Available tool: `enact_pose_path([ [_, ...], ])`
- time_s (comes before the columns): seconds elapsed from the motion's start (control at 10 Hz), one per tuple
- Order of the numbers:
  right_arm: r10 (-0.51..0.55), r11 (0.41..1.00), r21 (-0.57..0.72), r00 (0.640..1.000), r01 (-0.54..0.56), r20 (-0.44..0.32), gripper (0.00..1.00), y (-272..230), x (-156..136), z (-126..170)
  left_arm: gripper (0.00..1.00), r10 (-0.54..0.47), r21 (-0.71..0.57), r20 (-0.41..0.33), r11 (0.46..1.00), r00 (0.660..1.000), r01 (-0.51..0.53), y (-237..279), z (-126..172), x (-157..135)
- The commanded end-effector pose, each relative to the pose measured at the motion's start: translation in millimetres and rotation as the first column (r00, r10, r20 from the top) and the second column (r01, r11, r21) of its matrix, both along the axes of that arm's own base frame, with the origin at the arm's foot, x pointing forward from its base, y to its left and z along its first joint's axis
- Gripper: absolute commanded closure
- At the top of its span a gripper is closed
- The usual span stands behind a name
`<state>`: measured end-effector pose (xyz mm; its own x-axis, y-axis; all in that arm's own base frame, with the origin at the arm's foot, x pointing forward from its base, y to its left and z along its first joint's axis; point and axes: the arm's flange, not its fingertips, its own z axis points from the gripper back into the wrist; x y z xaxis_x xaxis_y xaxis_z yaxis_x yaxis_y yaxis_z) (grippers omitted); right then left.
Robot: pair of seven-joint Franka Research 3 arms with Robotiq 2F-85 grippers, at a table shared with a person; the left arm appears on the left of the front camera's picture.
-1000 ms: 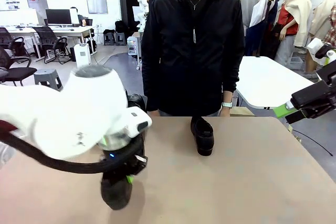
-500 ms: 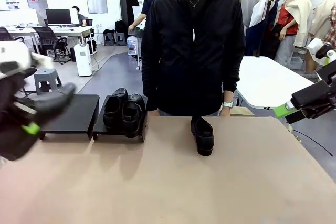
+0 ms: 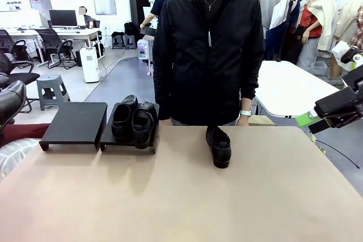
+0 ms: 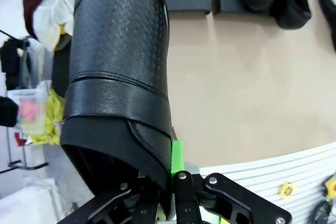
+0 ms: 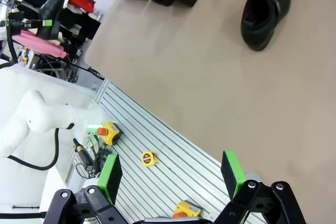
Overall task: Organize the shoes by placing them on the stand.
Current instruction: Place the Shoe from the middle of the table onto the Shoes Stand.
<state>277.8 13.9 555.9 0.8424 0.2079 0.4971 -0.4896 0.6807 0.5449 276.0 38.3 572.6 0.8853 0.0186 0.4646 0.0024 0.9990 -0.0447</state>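
Up close, the glossy black leather shoe shows fine pinhole dots; matte-black flat-topped stand, plain tan tabletop, bright green gripper pads.

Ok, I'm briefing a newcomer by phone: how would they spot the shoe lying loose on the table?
Find the tan table, then the person standing at its far edge. Directly before them lies one black shoe. Unlike the pair on the black stand to its left, it sits alone on bare tabletop.

1 shoe lies on the table left of the right gripper; farther left, 2 shoes sit on the stand.
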Motion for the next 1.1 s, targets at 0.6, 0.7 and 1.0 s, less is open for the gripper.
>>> enact_pose_path([
  [0.6,0.022,1.0,0.008,1.0,-0.022,0.02,0.0,-3,1,1,1.0,-0.095,-0.001,-0.18,0.995,0.979,0.096,5,10,146],
  [0.7,0.022,1.0,0.008,1.0,-0.022,0.02,0.0,-3,1,1,1.0,-0.086,-0.01,-0.203,0.996,0.976,0.085,1,1,191],
  [1.0,0.022,1.0,0.008,1.0,-0.022,0.02,0.0,-3,1,1,1.0,0.009,0.065,-0.157,0.998,0.987,0.002,-7,-41,287],
])
